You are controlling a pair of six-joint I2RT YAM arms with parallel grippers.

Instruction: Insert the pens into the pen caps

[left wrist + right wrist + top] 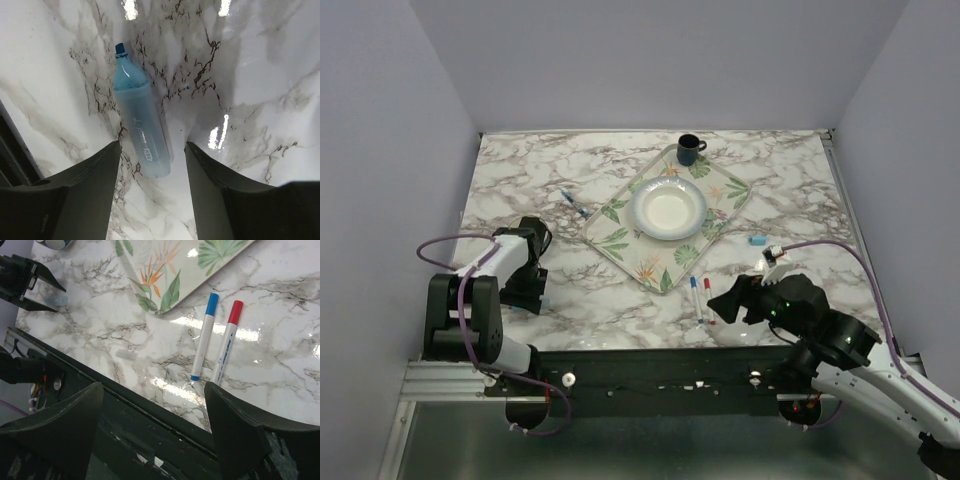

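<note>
The left gripper (152, 146) is partly open and holds nothing. Its two fingers hang low over the table (260, 75), one on each side of the rear end of the light-blue marker (141, 120). The marker lies flat on the marble, running away from the gripper, and its bare dark tip (120, 48) points to the far end. It sits nearer the finger on the left of the wrist view than the other, and a little askew to the gap.

The step in hand looks like the pickup of this marker. To do it well, shift sideways so the barrel is centred, and turn the wrist slightly so the jaws close square across it. Then go down until the pads flank the barrel's widest part. Grip the rear half only, so the tip end stays free for the cap. A round barrel on glossy stone may roll or squirt out if one finger touches first, so close slowly.

The matching light-blue cap (757, 240) lies well apart, on the right side of the table near the right arm. The right gripper (152, 390) is also open and empty. It hovers by the near edge, just short of the two white markers (204, 337), which lie side by side with a blue and a red cap on. The cap would fall to that arm.

The thin pen (573, 203) lies left of the tray (620, 240). I cannot tell whether it is capped.
</note>
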